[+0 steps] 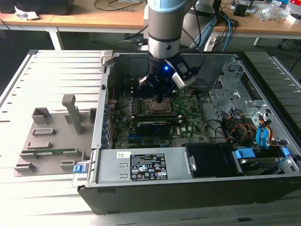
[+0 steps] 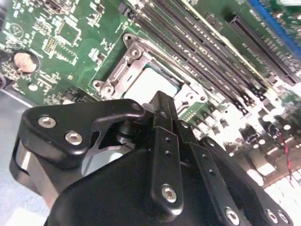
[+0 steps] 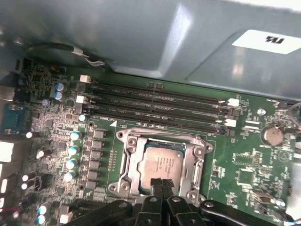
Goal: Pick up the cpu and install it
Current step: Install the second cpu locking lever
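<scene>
Inside the socket (image 3: 160,165) the cpu (image 3: 162,162) is lying flat: thin, stiff, fragile, edge-grip only; pincer (image 3: 161,184) is hovering narrow, empty.

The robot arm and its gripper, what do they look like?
The arm is a thick silver-grey cylinder with a pale blue cap at the top. Below it sits a black wrist unit with a small blue light. The gripper is black, built of linked bars held by silver screws.

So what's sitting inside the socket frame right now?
The cpu lies flat inside the socket frame, silvery top showing. The claw hangs over its near edge, covering that strip.
</scene>
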Controlling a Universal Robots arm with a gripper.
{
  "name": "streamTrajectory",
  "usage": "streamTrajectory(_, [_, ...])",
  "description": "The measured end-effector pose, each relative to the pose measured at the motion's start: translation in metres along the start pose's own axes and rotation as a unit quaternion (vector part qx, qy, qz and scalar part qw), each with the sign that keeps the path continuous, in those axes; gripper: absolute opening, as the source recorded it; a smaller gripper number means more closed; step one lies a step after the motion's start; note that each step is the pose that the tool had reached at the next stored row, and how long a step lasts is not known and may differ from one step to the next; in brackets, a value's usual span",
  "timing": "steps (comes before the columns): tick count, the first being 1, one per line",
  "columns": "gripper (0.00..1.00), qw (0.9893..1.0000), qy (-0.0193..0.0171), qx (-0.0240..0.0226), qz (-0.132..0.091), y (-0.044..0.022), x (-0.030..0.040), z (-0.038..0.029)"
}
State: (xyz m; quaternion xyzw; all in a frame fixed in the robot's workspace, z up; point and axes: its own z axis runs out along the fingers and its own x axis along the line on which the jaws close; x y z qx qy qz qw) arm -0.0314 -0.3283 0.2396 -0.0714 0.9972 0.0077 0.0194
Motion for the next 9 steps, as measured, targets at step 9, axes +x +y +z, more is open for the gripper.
streamTrajectory(9, [0.11, 0.9999, 0.0015, 0.0106, 0.0, 0.0026, -0.0011, -0.0097])
